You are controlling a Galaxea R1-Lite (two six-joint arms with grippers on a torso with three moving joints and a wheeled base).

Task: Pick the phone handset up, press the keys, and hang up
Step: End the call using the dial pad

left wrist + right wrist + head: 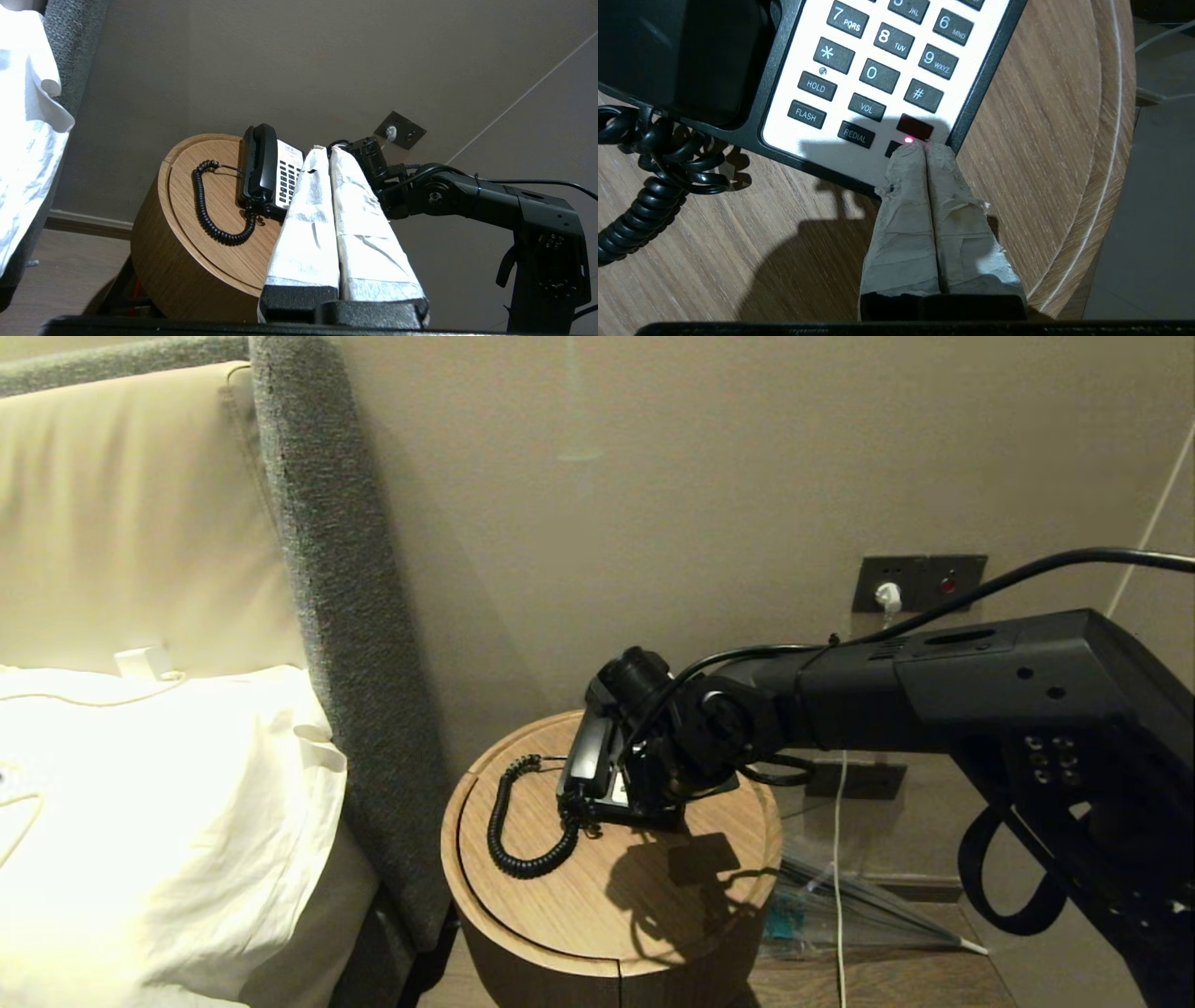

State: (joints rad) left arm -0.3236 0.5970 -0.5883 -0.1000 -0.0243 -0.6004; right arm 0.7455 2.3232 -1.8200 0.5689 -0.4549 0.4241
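Your right gripper [927, 148], fingers pressed together, tips on the keypad [878, 74] corner, hides 1 key. The handset [264, 161] sits cradled. Left gripper [325, 151] closed, empty.

Phone handset [261, 161]: long black receiver, coiled cord attached, seated in the base cradle, lengthwise from 12 toward 6 o'clock.

bare tabletop [597, 887] open in front of phone base [288, 175], coiled cord [523, 821] cluttering left side
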